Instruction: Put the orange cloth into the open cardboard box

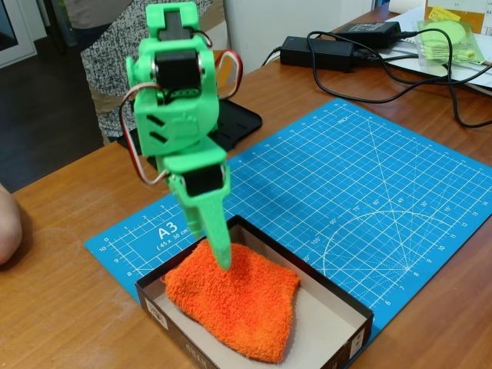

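The orange cloth [234, 304] lies spread inside the open cardboard box [338, 307], a shallow tray with black walls and a grey-beige floor, at the bottom centre of the fixed view. The cloth covers the box's left and middle part, and all of it lies inside the walls. My green gripper [224, 263] points straight down into the box. Its fingers are part open with a gap between them. Their tips hover above the cloth near its far edge.
The box stands on the near corner of a blue A3 cutting mat [346, 177] on a wooden table. A black tray [234, 123] lies behind the arm. Black power bricks [315, 52] with cables and a bagged yellow-green item [450, 38] lie at the back right. A person's arm [8, 227] rests at the left edge.
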